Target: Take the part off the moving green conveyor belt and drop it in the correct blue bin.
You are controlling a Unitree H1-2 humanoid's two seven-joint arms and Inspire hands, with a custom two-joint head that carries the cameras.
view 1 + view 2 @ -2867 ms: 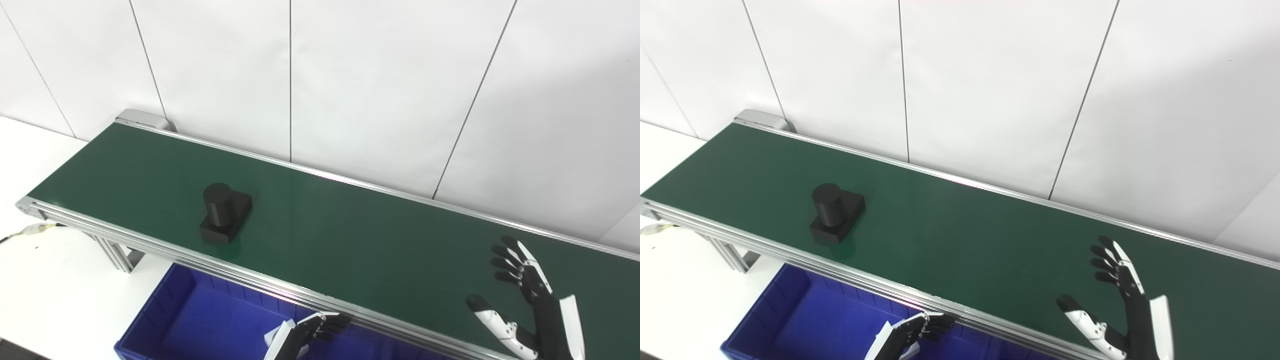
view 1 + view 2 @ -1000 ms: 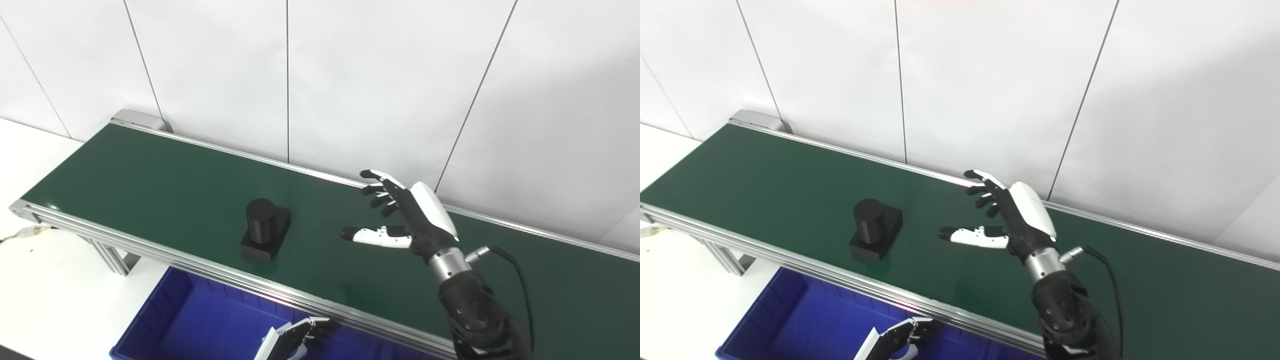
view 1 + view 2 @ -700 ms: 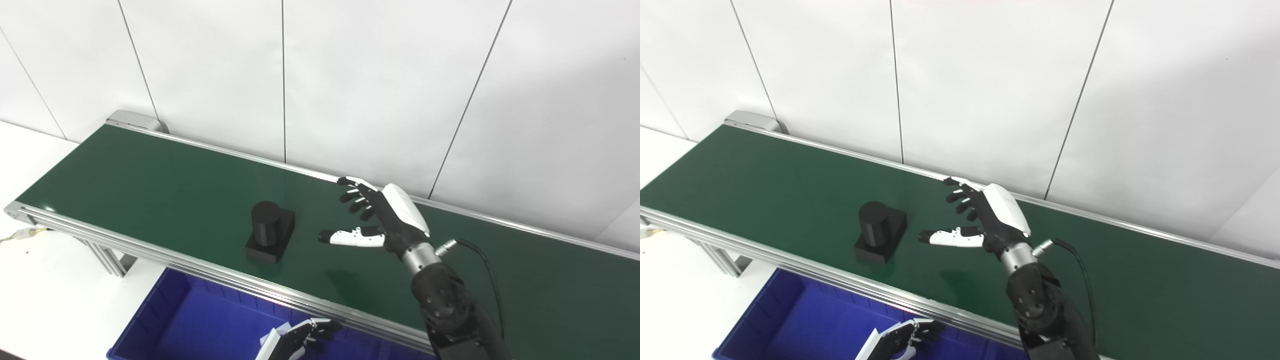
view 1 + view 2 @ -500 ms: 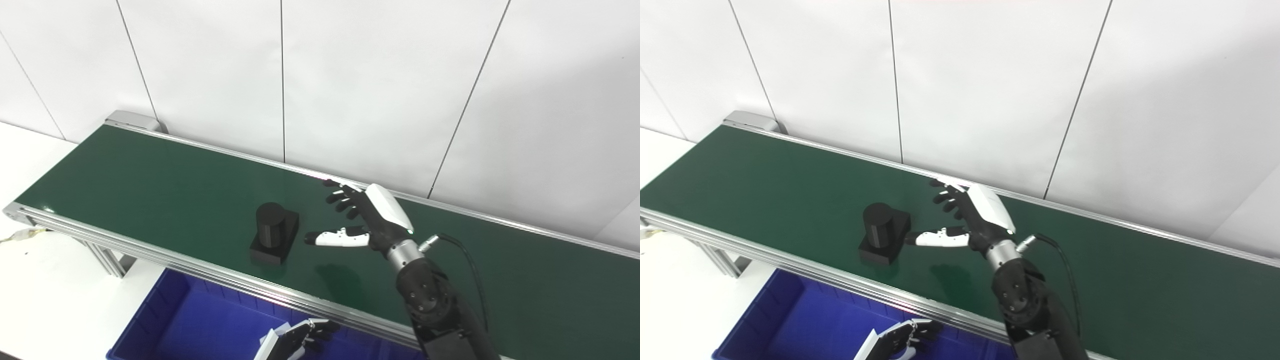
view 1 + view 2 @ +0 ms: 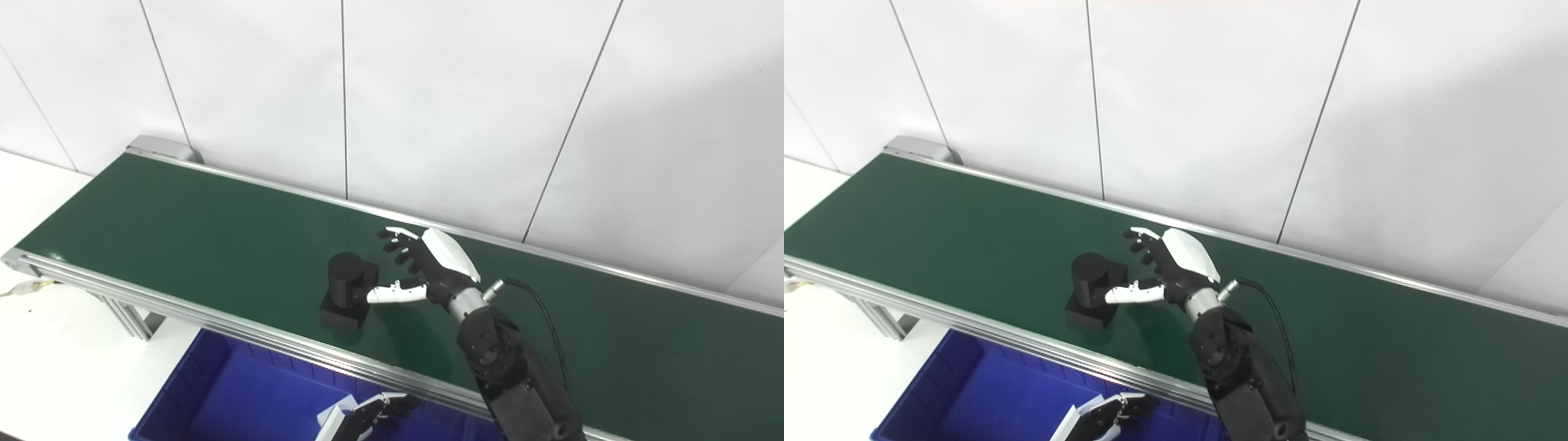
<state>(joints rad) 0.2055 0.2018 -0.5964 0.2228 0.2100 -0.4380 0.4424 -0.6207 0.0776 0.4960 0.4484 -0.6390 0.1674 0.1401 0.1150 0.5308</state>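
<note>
A black part [image 5: 344,290], a stubby cylinder standing upright on a flat square base, sits on the green conveyor belt [image 5: 184,226], close to the belt's near rail. The right hand [image 5: 429,269] is out over the belt just beside the part, on the side away from the belt's capped end. Its fingers [image 5: 398,240] are spread apart back and to the right of the cylinder and its white thumb [image 5: 392,294] reaches just to the cylinder's side, so the part is not yet between thumb and fingers; I cannot tell whether anything touches it yet. A black cable [image 5: 545,318] loops off the wrist. Below the belt's near rail lies a blue bin [image 5: 245,398], and the left hand [image 5: 361,419] hangs over it, fingers curled loosely, holding nothing. White wall panels [image 5: 429,92] stand behind the belt.
</note>
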